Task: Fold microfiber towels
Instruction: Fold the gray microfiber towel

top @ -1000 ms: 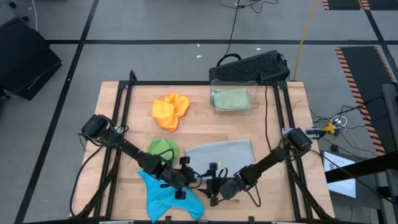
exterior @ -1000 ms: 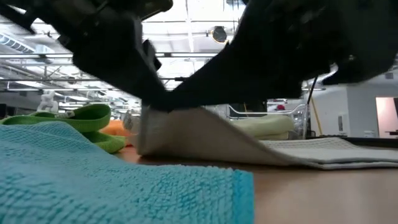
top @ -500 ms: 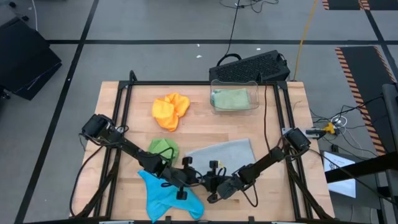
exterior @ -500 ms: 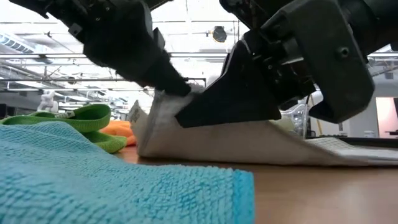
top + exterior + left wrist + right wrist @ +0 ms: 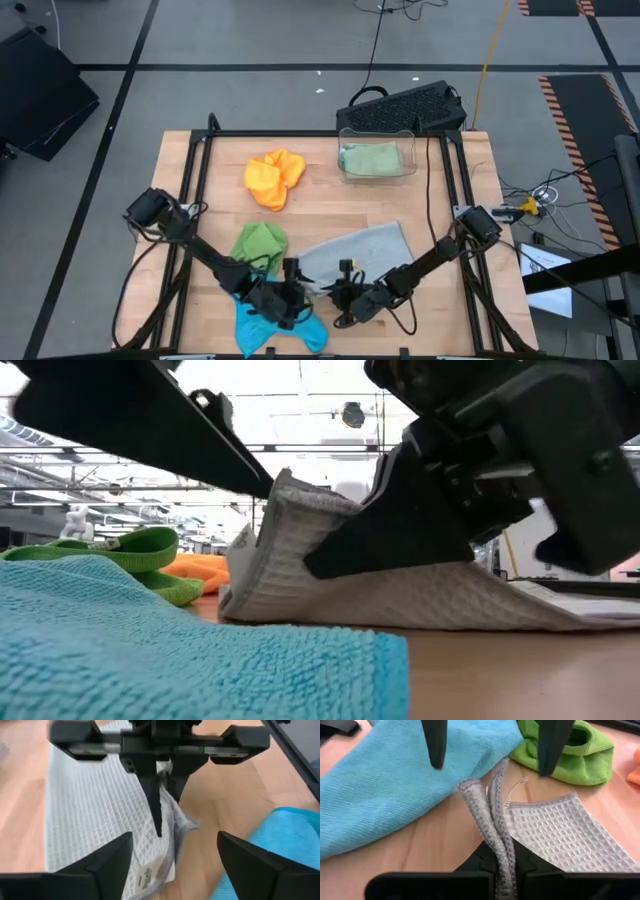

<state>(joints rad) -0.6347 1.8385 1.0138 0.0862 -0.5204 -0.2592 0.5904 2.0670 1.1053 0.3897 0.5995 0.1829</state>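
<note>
While the right end effector [image 5: 502, 865] pinches the grey towel's [image 5: 360, 248] lifted corner near the counter's [image 5: 320, 205] front edge, the left end effector [image 5: 172, 855] gapes just beside it; I'd regrip another corner before folding, keeping edges aligned.

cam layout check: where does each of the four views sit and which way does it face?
High: overhead, straight down on the table; both arms show.
Low: table height, level across; blue towel nearest, arms overhead.
Left wrist: over the open left gripper, facing the right gripper.
Right wrist: behind the right gripper, shut on the grey towel, facing the left fingers.
Shared: every view shows the grey towel.
</note>
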